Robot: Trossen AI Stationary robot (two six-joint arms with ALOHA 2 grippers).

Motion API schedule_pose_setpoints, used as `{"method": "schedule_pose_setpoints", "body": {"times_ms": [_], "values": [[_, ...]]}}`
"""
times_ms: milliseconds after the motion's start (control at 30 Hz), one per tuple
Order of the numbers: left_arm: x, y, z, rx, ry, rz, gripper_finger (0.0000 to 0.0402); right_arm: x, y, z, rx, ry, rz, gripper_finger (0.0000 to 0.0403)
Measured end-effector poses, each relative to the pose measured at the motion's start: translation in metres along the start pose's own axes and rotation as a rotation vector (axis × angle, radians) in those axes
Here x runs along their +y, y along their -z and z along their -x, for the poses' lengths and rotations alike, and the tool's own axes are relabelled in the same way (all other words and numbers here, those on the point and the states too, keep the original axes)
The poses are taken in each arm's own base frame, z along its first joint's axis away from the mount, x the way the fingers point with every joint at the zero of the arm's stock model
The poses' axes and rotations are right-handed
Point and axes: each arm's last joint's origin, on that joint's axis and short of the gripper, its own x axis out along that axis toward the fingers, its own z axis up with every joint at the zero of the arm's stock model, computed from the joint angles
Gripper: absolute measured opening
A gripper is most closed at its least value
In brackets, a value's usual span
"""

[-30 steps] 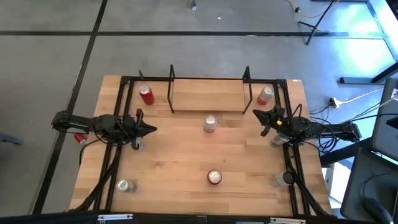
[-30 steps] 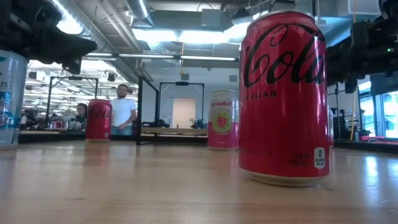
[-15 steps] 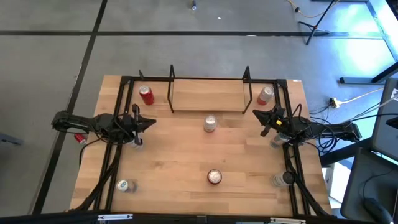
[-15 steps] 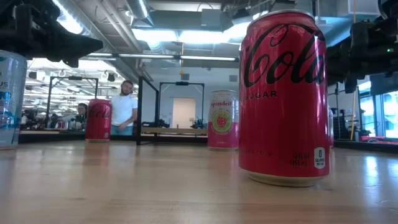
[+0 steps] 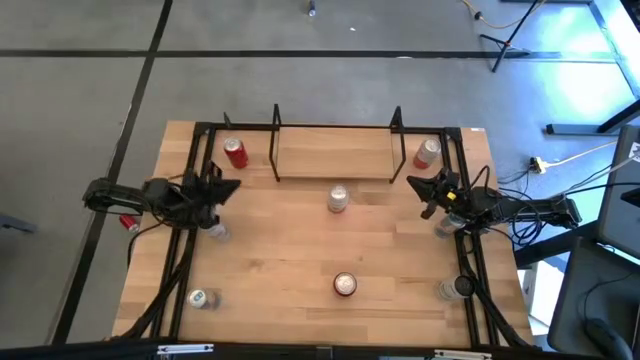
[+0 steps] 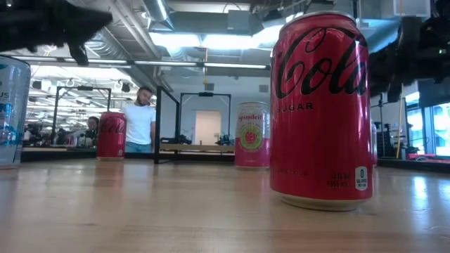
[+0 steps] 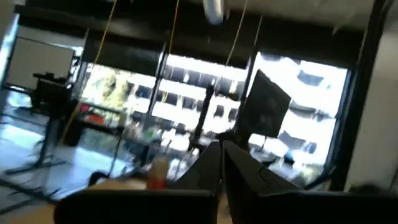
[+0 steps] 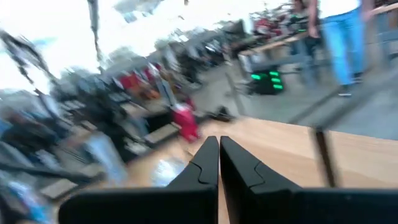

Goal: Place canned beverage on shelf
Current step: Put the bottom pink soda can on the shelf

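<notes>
The shelf (image 5: 335,152), a light-wood board between two black rod frames, stands at the table's far middle with nothing on it. Several cans stand upright on the table. Among them are a pink-and-white one (image 5: 338,198) just in front of the shelf, a red one (image 5: 236,153) left of it and a red cola can (image 5: 345,285) near the front, which looms large in the low view (image 6: 322,112). My left gripper (image 5: 237,187) hovers shut and empty at the left, near the red can. My right gripper (image 5: 411,181) hovers shut and empty at the right, in front of the shelf's right end.
More cans stand at the far right (image 5: 427,152), under each arm (image 5: 218,232) (image 5: 445,226), and at the near left (image 5: 203,298) and near right (image 5: 455,288). Black rails (image 5: 203,150) edge the table. A person (image 6: 140,125) stands in the room beyond.
My left gripper has risen and gone toward the table's far edge, drawing back a little to the left; it stays shut. No can has moved.
</notes>
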Motion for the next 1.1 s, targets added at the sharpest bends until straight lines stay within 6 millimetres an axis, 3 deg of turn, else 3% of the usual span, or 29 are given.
{"method": "schedule_pose_setpoints", "body": {"times_ms": [200,400,533,667,867,1100], "values": [[-0.002,-0.034,0.006,-0.334,0.044,0.123,0.0011,0.003,-0.010,0.000,-0.093,-0.013,-0.067,0.0005],[-0.008,-0.057,-0.009,-0.250,-0.071,0.123,0.0011,0.006,-0.015,-0.001,-0.072,-0.017,-0.041,0.0005],[-0.022,-0.074,-0.040,-0.159,-0.156,0.052,0.0011,0.010,-0.020,-0.005,-0.049,-0.017,-0.015,0.0005],[-0.038,-0.085,-0.084,-0.092,-0.191,-0.034,0.0011,0.016,-0.026,-0.011,-0.022,-0.026,0.001,0.0005],[-0.057,-0.087,-0.148,-0.030,-0.230,-0.090,0.0011,0.020,-0.031,-0.017,-0.011,0.033,0.046,0.0005],[-0.057,-0.083,-0.196,0.028,-0.376,-0.199,0.0020,0.021,-0.033,-0.018,-0.015,0.033,0.029,0.0005]]}}
